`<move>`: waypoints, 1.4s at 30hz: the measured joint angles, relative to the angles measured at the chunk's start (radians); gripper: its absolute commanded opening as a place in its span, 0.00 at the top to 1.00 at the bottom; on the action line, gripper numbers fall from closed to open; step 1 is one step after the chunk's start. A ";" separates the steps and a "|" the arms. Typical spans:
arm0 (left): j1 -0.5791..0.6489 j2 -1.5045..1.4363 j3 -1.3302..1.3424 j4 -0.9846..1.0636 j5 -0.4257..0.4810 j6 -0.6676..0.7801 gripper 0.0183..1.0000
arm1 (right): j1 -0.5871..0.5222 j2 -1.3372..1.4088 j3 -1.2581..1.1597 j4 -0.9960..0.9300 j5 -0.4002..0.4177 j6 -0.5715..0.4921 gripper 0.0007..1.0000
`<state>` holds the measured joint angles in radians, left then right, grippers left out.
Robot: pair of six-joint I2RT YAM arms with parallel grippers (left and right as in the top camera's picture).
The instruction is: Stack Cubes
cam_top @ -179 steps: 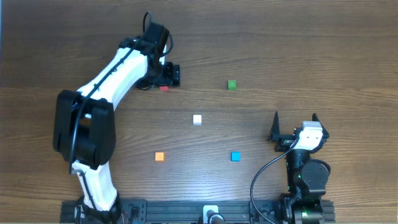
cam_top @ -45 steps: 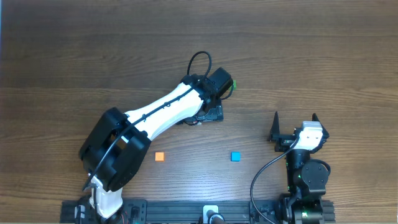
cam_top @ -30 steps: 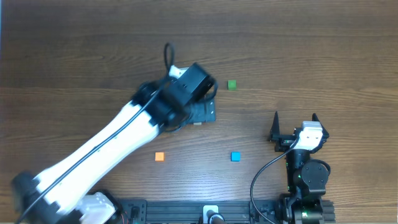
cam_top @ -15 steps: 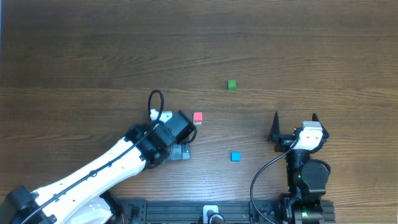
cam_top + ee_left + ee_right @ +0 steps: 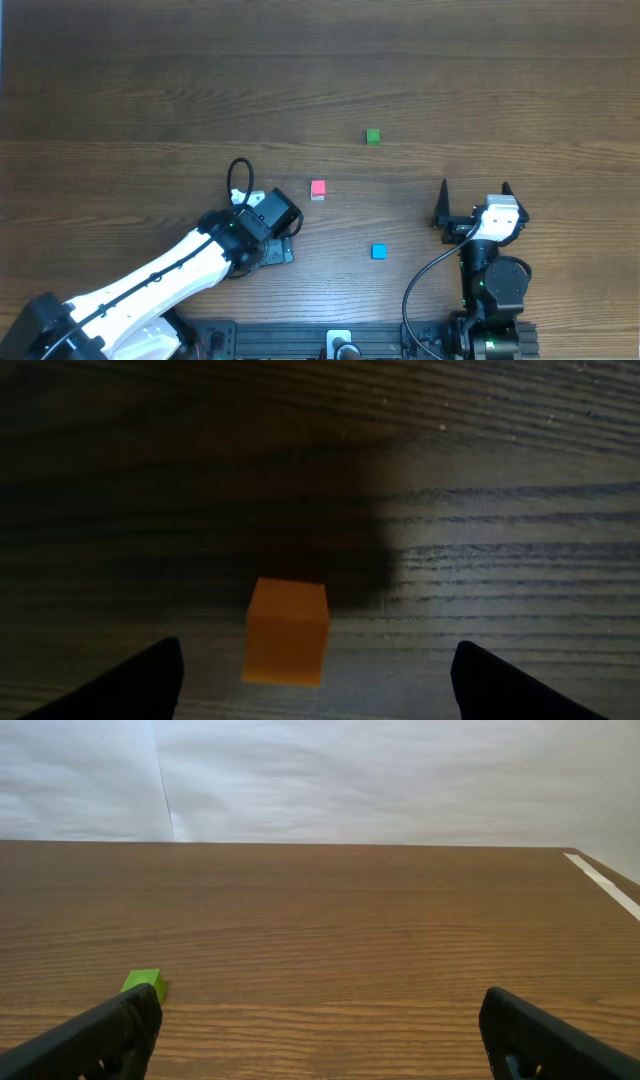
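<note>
We have one pair stacked: the red cube [image 5: 318,186] sits on the white cube [image 5: 318,196]. Our left gripper [image 5: 316,650] hangs spread wide over the orange cube [image 5: 287,632], nothing gripped. The green cube [image 5: 372,136] and blue cube [image 5: 378,251] wait, well apart.

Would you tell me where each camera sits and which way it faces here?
Top view: fixed overhead, looking down on the table; shows the left arm, right arm, left gripper and right gripper.
Left wrist view: on the left arm, looking down at the orange cube, its open fingers either side.
Right wrist view: on the right arm, looking level across the table to a pale wall, its open fingers showing.
Shared: the green cube shows in the top and right wrist views.
</note>
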<state>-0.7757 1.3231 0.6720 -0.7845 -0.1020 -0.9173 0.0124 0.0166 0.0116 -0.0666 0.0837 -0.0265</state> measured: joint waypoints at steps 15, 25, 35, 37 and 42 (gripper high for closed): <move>0.000 0.105 -0.002 0.043 0.001 0.000 0.22 | 0.000 0.000 0.000 0.000 0.000 -0.002 0.01; 0.000 0.159 -0.002 0.093 0.011 0.030 0.34 | 0.000 0.000 0.000 0.000 0.000 -0.001 0.01; 0.000 0.161 -0.002 0.110 0.022 0.048 0.38 | 0.000 0.000 0.000 0.000 0.000 0.000 0.01; 0.000 0.161 -0.002 0.121 0.024 0.063 0.39 | 0.000 0.000 0.000 0.000 0.000 0.000 0.01; 0.000 0.161 -0.002 0.125 0.027 0.085 0.48 | 0.000 0.000 0.000 0.000 0.000 -0.001 0.01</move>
<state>-0.7757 1.4841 0.6701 -0.6594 -0.0746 -0.8322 0.0124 0.0166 0.0116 -0.0666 0.0837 -0.0273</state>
